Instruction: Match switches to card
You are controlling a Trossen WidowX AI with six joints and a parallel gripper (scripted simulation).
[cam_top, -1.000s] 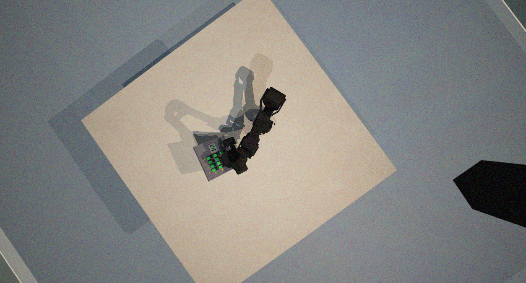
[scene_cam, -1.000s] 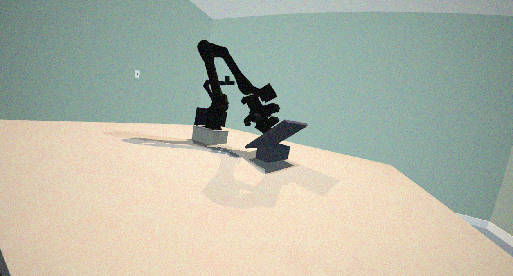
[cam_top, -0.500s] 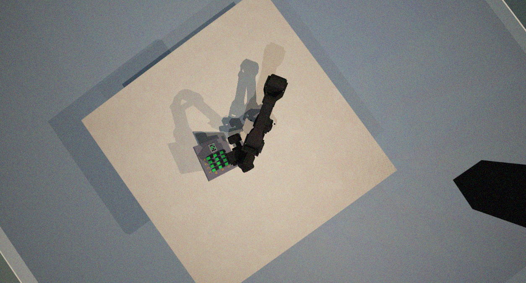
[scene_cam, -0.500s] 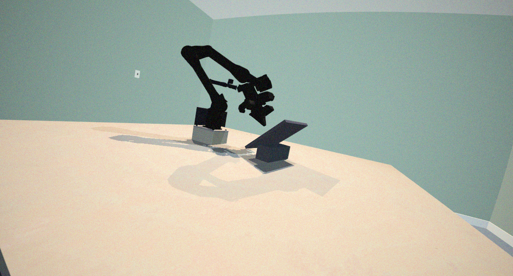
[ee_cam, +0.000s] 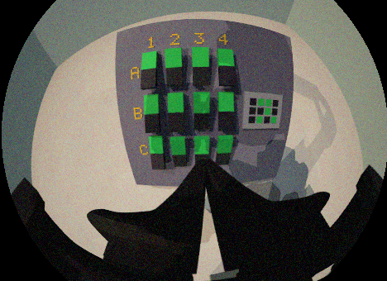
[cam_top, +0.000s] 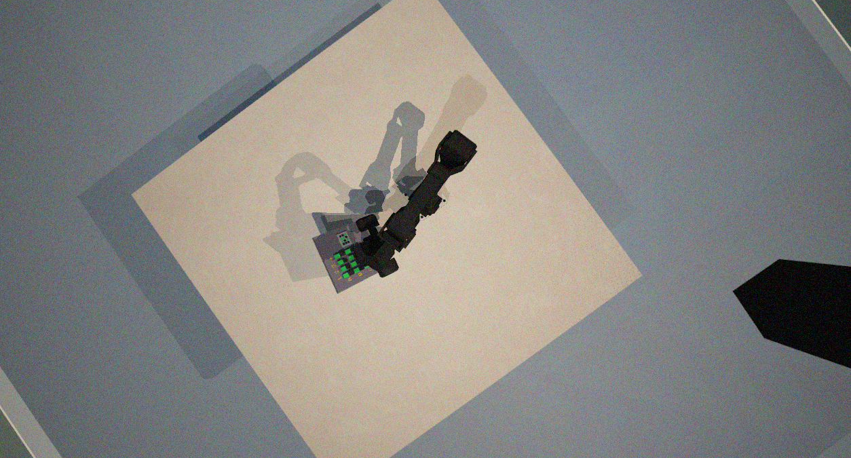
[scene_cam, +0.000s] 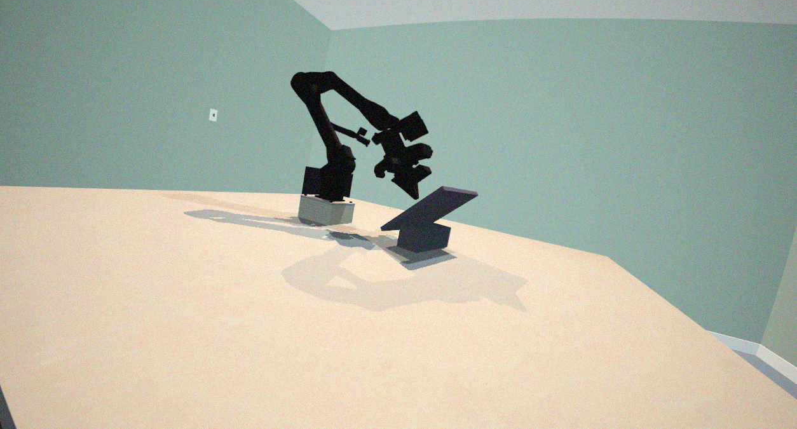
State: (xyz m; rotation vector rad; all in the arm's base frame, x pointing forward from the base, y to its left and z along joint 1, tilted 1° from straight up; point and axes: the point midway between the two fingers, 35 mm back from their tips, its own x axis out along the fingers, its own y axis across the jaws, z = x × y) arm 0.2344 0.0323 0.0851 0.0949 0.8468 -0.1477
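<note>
Sitting tilted on its block [scene_cam: 423, 238], panel [cam_top: 327, 258] [scene_cam: 432, 206] [ee_cam: 126, 114] is on bench [cam_top: 505, 276] [scene_cam: 278, 342] [ee_cam: 74, 122], in front of the arm [cam_top: 419, 199] [scene_cam: 320, 119]; switches [ee_cam: 175, 102] in rows A–C, columns 1–4. Card [cam_top: 343, 237] [ee_cam: 262, 110] right of grid: far row dark, green, green, dark; middle dark, dark, green, dark; near dark, green, dark, green. End effector [cam_top: 364, 256] [scene_cam: 417, 197] [ee_cam: 204, 164] closed, nothing gripped, tip over the panel's near side; contact unclear. Arm base on grey block [scene_cam: 326, 210]

Wall outlet [scene_cam: 213, 115] on green wall [scene_cam: 139, 80], L of corner, above tabletop [cam_top: 505, 264] [scene_cam: 223, 337] lvl.
</note>
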